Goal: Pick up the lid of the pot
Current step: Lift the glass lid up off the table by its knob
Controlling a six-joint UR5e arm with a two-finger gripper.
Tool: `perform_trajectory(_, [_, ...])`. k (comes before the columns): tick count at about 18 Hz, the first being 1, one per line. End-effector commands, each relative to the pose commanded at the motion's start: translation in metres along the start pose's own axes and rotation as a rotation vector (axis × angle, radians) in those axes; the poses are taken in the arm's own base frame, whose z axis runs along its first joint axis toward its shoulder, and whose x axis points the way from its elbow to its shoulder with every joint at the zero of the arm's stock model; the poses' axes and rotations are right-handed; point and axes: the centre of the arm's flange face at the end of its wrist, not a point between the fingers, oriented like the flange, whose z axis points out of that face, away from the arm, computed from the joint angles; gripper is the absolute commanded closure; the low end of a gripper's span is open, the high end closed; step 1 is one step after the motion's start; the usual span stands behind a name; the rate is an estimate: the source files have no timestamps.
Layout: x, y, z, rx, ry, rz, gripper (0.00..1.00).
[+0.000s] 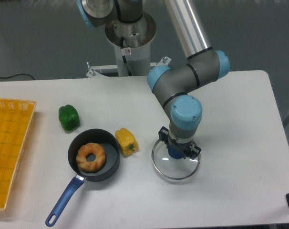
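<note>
A round glass pot lid (175, 165) with a metal rim lies flat on the white table, right of centre. My gripper (178, 151) points straight down over the lid's middle, at its blue knob. The wrist hides the fingers, so I cannot tell whether they are closed on the knob. The lid appears to rest on the table.
A dark pot (94, 155) with a blue handle holds a donut (90, 157). A yellow pepper (126, 141) lies beside the pot, close to the lid's left. A green pepper (68, 117) sits farther left. A yellow basket (8, 148) is at the left edge.
</note>
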Motion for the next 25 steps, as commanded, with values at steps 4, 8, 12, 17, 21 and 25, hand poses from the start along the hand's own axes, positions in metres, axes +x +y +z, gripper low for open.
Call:
perform_trajectory(4, [0.014, -0.002, -0.033, 0.041, -0.027, 0.091, 0.49])
perform_trajectory(8, [0.022, -0.001, -0.051, 0.055, -0.051, 0.141, 0.51])
perform_trajectory(12, [0.025, 0.003, -0.053, 0.052, -0.045, 0.138, 0.51])
perform_trajectory(17, [0.023, 0.007, -0.057, 0.056, -0.051, 0.132, 0.51])
perform_trajectory(21, [0.022, 0.012, -0.052, 0.052, -0.043, 0.124, 0.51])
perform_trajectory(25, [0.023, 0.013, -0.052, 0.052, -0.041, 0.123, 0.51])
